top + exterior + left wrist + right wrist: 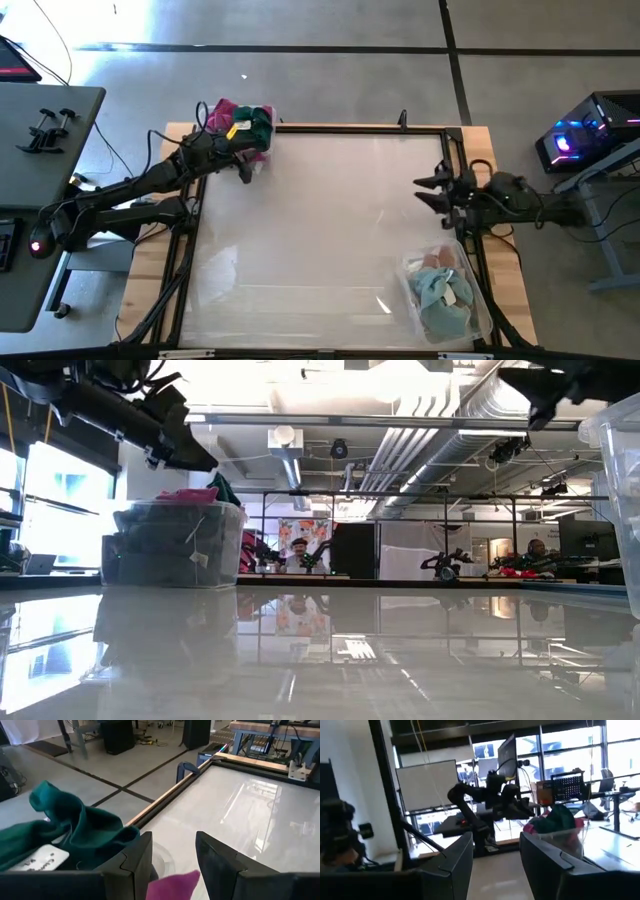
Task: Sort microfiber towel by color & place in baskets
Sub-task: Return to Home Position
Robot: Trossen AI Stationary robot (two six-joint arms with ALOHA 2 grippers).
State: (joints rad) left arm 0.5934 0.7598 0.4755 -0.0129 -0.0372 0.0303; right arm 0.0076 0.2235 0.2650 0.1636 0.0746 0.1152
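Note:
The small clear basket (243, 127) stands at the table's far left corner, holding magenta and dark green towels (190, 497). My left gripper (244, 168) hovers open at that basket's near side. Its wrist view shows the green towel (80, 832) with a white tag beside the fingers and a magenta towel corner (175, 884) low between them; whether they touch it does not show. The larger clear basket (447, 297) sits at the near right, filled with light teal and peach towels. My right gripper (430, 192) moves open above the table's right side.
A black frame rail and wooden border (340, 127) run round the glossy white table top (320, 230). A clamp (186, 768) sits on the far rail. Desks and equipment stand beyond both sides; people show in the room behind in the low view.

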